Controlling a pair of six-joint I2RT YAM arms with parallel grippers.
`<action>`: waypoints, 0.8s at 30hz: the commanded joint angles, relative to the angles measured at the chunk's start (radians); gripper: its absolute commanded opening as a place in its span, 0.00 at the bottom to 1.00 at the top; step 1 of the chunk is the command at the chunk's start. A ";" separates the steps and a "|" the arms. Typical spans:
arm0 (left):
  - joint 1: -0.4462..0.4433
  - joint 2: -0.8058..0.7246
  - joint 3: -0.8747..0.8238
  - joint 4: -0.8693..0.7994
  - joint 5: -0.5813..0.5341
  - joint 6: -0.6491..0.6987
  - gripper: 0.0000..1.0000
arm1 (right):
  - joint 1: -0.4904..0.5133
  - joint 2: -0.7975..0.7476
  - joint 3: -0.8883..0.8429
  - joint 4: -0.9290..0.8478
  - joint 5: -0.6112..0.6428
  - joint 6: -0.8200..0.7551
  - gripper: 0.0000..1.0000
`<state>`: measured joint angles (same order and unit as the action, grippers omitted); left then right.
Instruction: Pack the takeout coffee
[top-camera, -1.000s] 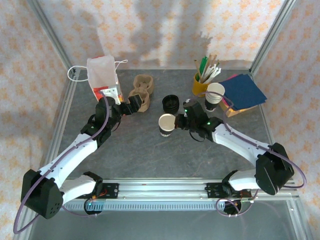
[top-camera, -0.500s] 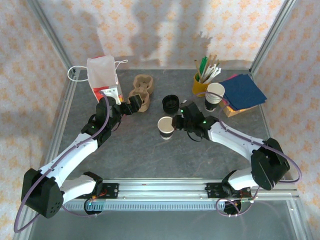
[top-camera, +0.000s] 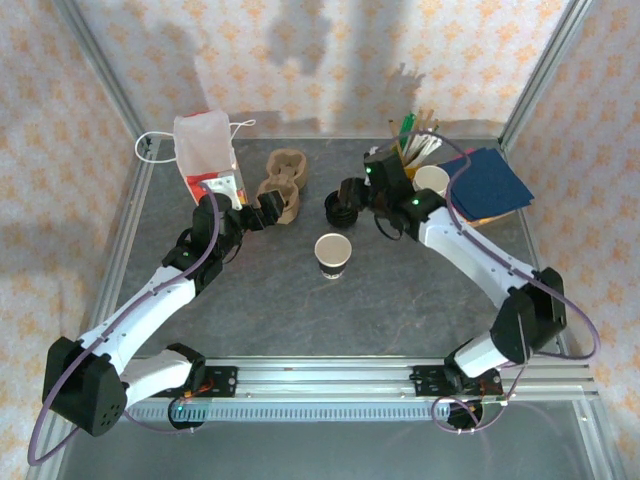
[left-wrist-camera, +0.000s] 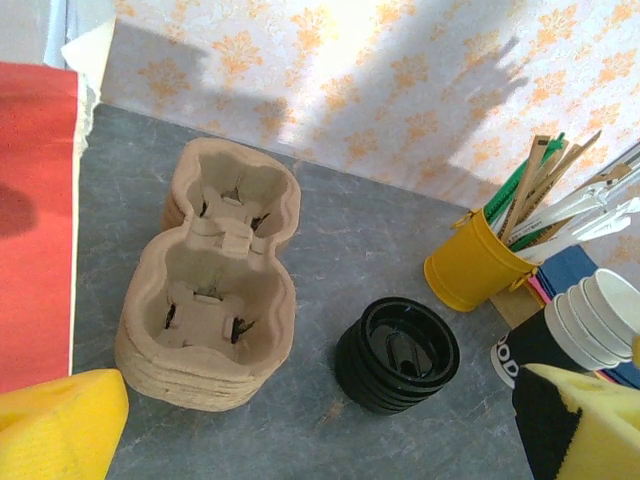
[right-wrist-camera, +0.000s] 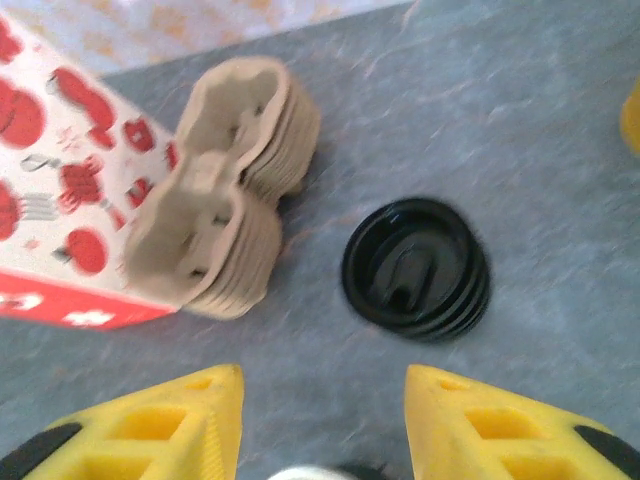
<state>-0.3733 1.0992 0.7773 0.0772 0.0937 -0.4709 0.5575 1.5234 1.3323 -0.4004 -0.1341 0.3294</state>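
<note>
My right claw (right-wrist-camera: 320, 385) hangs spread and empty, facing the stack of black lids (right-wrist-camera: 415, 265). My left claw (left-wrist-camera: 320, 400) gapes wide before the pulp cup carriers (left-wrist-camera: 215, 280). The paper cup (top-camera: 333, 252) stands lidless near the table's (top-camera: 250, 300) middle, apart from both claws.

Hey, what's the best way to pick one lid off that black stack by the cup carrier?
Pinch the top lid by its outer rim, coming straight down with the right gripper. The lids sit flat and nested, so only the uppermost rim is free; being round, any jaw angle should work.
</note>
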 joint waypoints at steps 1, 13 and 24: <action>-0.009 -0.011 0.041 -0.032 0.024 0.006 0.99 | -0.053 0.097 0.047 -0.026 0.024 -0.096 0.45; -0.009 0.027 0.079 -0.061 0.051 -0.006 0.99 | -0.149 0.466 0.365 -0.181 -0.066 -0.213 0.41; -0.009 0.039 0.048 -0.040 0.054 -0.020 0.99 | -0.135 0.507 0.357 -0.197 -0.135 -0.139 0.35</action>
<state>-0.3733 1.1286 0.8410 0.0334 0.1287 -0.4747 0.4107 2.0365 1.6886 -0.5747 -0.2630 0.1608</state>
